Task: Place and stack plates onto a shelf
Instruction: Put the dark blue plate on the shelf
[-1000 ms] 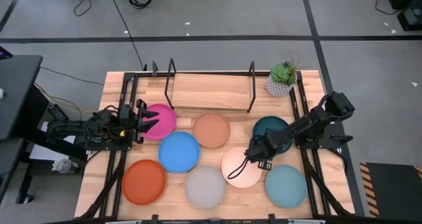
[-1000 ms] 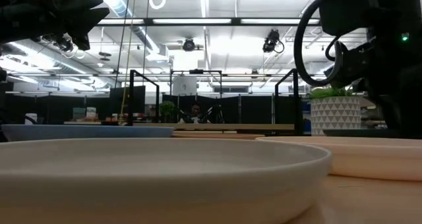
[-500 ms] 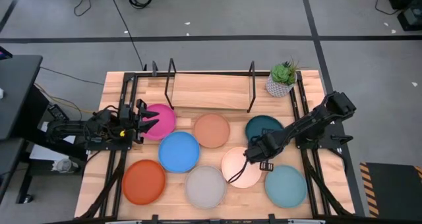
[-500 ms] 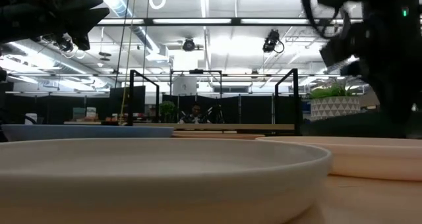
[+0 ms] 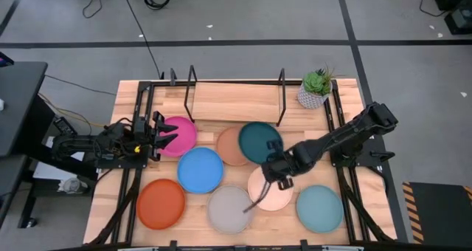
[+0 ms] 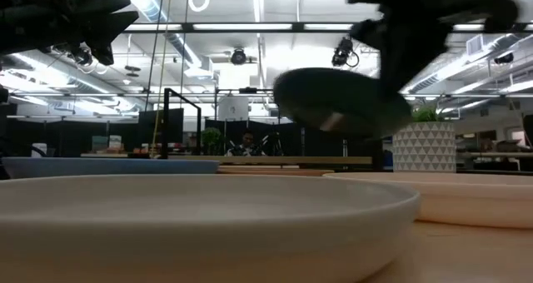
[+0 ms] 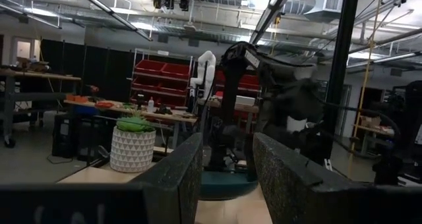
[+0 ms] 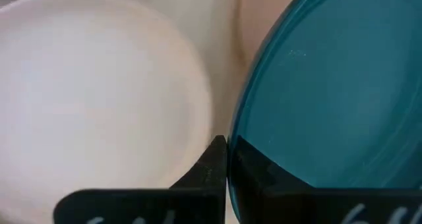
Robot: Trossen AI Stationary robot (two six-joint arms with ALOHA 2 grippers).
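Currently, right gripper [image 5: 274,170]: fingers clamped on the rim of the dark teal plate [image 5: 260,142], which hangs lifted above the table, overlapping the tan plate [image 5: 231,147] and the cream plate [image 5: 267,190]. Left gripper [image 5: 164,135]: fingers spread, empty, well above the pink plate's left part. Beyond the teal plate's far edge, the shelf [image 5: 232,102]: bare plank between black hoops. Potted plant [image 5: 316,88] at its right end.

I see a grey concrete floor [image 5: 243,15] crossed by dark tape lines, bright ceiling strip lights [image 6: 250,27], and red storage bins [image 7: 173,71] beyond.
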